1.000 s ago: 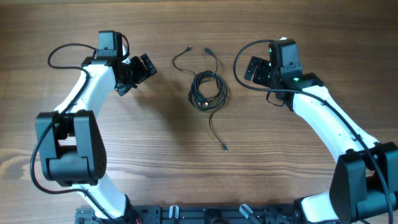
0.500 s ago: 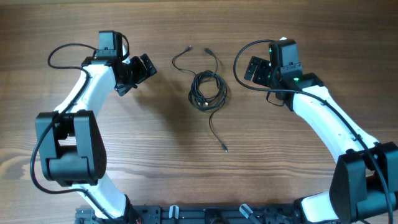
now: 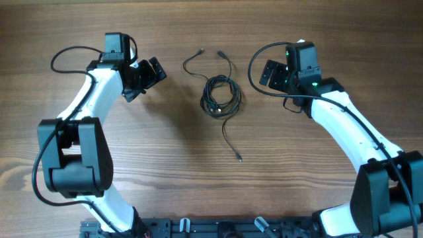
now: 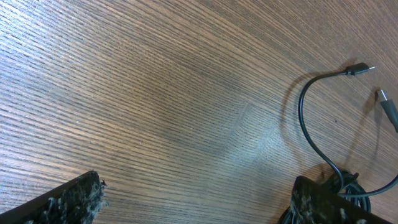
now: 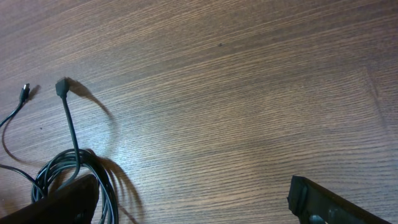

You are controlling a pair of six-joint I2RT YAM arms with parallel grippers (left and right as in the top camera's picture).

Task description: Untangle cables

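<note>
The cables (image 3: 221,96) lie on the wooden table between both arms as a small coiled bundle of thin black cord. Two plug ends reach up toward the far side and one long tail runs toward the near edge. My left gripper (image 3: 151,75) hovers left of the coil, open, with only bare wood between its fingers (image 4: 68,200). A curved strand with a plug (image 4: 311,130) shows at the right of the left wrist view. My right gripper (image 3: 268,73) hangs right of the coil, open and empty. The coil (image 5: 68,174) sits at the lower left of the right wrist view.
Thicker black wires (image 3: 254,66) loop off both arms, one by the left arm (image 3: 66,56) and one by the right arm. A black rail (image 3: 211,228) runs along the near edge between the arm bases. Bare wood surrounds the coil.
</note>
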